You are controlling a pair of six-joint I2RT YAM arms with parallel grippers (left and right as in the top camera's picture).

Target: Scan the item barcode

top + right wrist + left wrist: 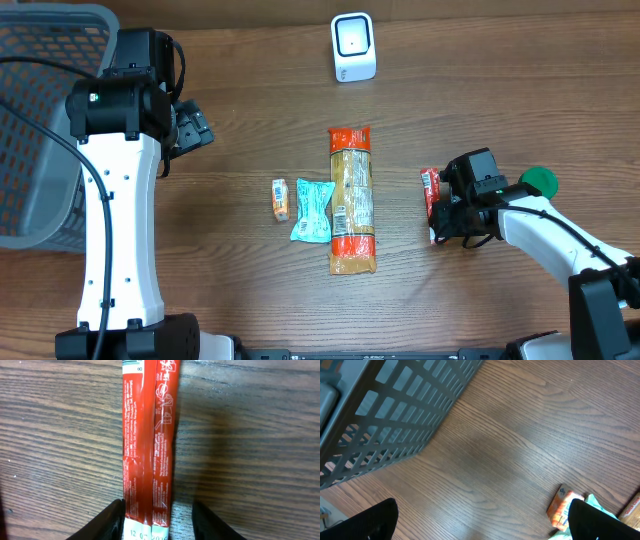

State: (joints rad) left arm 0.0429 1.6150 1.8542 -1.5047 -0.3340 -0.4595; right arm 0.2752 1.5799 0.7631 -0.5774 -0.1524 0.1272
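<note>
The right pincer [157,519] straddles the flat red plastic sachet [149,435] lying on the wooden worktop [60,435], jaws partly spread. The left pincer [480,526] hangs spread wide.

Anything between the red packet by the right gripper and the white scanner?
Nothing visible. Bare table runs from the red packet up to the scanner; the long orange bag lies left of that line.

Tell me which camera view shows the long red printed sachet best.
The right wrist view: the long red printed sachet lies close up on the wood, its white print and centre seam clear. The overhead view shows it small, its lower end partly hidden by the right gripper. The left wrist view does not show it.
</note>
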